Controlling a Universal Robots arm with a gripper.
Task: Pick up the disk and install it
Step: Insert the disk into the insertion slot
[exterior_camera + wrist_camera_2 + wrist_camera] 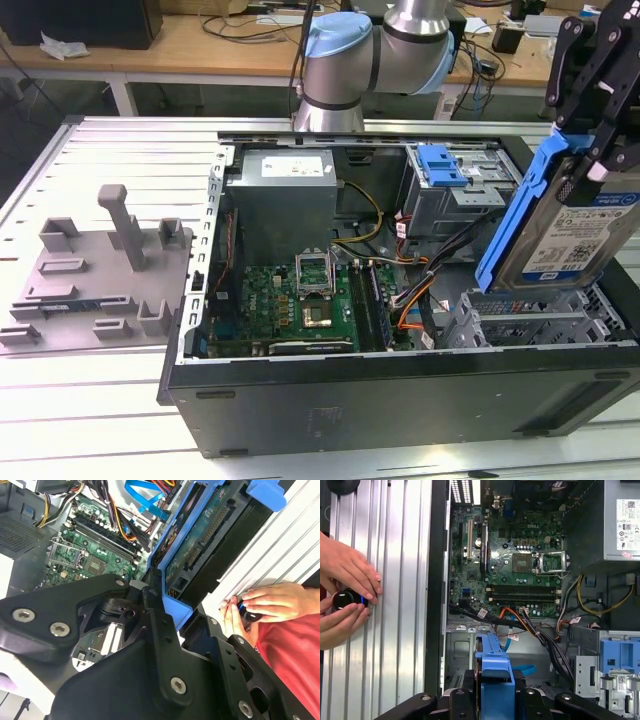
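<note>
Blue-framed and tilted, the disk [575, 235] hung pinched in the claw [592, 160] just above the grey drive cage [530, 320] at a corner of the open computer case [400, 400]. Pickup looked done; installing was in hand, calling for the frame squared with the cage.

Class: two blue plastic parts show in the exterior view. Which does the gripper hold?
The frame edging the disk, above the case; the ribbed latch sits on the drive cage.
</note>
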